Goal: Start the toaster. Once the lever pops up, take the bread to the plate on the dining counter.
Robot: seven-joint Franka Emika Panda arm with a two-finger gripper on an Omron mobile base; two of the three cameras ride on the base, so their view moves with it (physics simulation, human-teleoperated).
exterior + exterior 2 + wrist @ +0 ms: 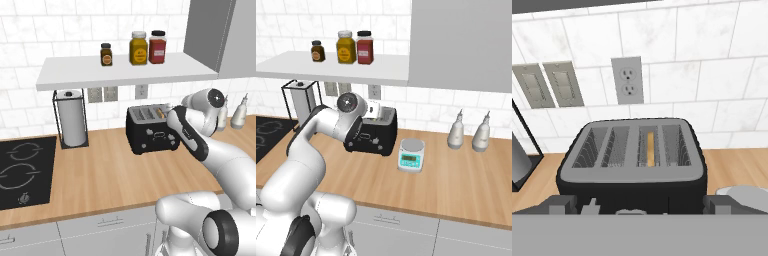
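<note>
The black four-slot toaster [150,131] [376,136] stands on the wooden worktop against the tiled wall. The bread [650,148] sits low in the third slot from the left, showing as a thin tan edge, and as a tan sliver [161,111] in the left base view. My gripper [640,204] hovers just in front of and above the toaster [632,175], open, with its two dark fingertips [562,204] far apart and nothing between them. The plate and the dining counter are out of view.
A paper towel stand [71,117] and a black cooktop [22,170] lie left of the toaster. A small kitchen scale [411,155] and two pale bottles [456,131] sit to its right. A shelf with jars [125,70] hangs above, beside a grey cabinet [461,45].
</note>
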